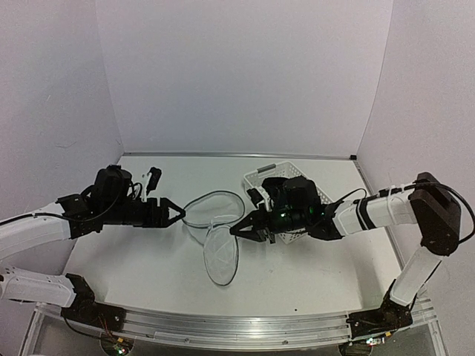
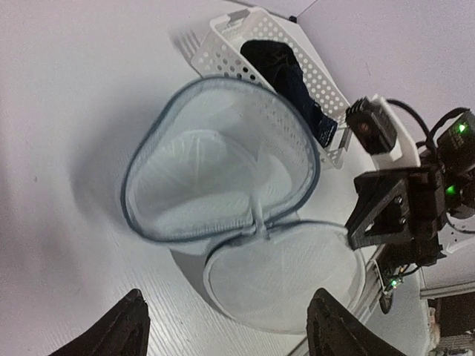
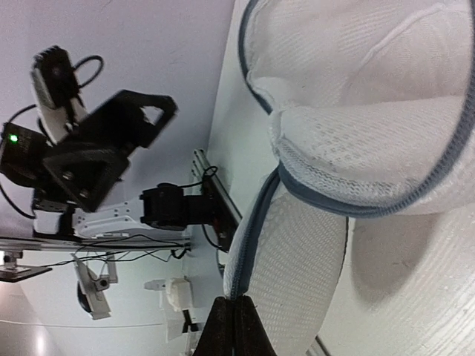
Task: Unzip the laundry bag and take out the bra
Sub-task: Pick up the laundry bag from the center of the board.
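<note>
The laundry bag (image 1: 215, 206) lies unzipped in the middle of the table, its white mesh body gaping and looking empty in the left wrist view (image 2: 223, 170). Its round lid (image 1: 221, 256) hangs off the near side, tilted up. My right gripper (image 1: 236, 230) is shut on the lid's blue-grey zipper rim (image 3: 245, 259). My left gripper (image 1: 178, 213) is open and empty, just left of the bag, with the lid (image 2: 286, 274) between its fingertips' line of sight. The dark bra (image 2: 286, 70) lies in the white basket (image 2: 223, 30).
The white slotted basket (image 1: 260, 178) stands right of the bag, largely behind my right arm. White walls close the back and both sides. A metal rail (image 1: 237, 330) runs along the near edge.
</note>
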`<state>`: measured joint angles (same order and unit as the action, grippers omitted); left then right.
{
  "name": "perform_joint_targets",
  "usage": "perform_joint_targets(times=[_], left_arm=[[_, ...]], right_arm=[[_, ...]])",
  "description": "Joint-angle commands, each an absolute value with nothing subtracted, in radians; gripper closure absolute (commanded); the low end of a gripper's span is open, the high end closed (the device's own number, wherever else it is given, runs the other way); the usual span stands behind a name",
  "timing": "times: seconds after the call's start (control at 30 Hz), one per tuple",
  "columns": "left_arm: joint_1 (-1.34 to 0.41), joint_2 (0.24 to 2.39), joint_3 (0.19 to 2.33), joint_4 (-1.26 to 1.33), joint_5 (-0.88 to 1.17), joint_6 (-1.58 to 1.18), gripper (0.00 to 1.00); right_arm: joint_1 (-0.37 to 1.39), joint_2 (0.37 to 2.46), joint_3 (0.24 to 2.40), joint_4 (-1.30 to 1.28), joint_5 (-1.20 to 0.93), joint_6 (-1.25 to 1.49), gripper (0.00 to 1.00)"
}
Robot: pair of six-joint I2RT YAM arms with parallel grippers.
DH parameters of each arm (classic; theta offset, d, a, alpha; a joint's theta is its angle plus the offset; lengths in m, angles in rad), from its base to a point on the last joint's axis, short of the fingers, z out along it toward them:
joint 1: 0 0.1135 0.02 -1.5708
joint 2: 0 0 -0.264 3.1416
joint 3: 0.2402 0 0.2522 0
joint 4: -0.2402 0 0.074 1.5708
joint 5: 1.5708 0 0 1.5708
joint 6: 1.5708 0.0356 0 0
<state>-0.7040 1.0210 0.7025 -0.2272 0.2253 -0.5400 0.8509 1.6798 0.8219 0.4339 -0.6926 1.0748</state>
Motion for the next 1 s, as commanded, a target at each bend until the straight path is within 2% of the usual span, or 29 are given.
perform_joint_targets(times=[0.0, 0.33, 0.6, 0.97], left_arm=[[-0.706, 0.994, 0.636, -0.159, 0.339, -0.685, 0.27], [-0.706, 0.986, 0.473, 0.128, 0.448, -0.906, 0.26], [-0.706, 0.999, 0.37, 0.299, 0.445, -1.06, 0.23], [-0.706, 1.145, 0.235, 0.758, 0.494, -1.263, 0.23]], right_arm=[[0.845, 1.703, 0.916, 0.625, -0.772, 1.229, 1.0], [0.842, 1.803, 0.938, 1.05, -0.799, 1.556, 1.0], [0.842, 1.861, 0.931, 1.218, -0.784, 1.66, 1.0], [0.841, 1.885, 0.92, 1.37, -0.778, 1.747, 1.0]])
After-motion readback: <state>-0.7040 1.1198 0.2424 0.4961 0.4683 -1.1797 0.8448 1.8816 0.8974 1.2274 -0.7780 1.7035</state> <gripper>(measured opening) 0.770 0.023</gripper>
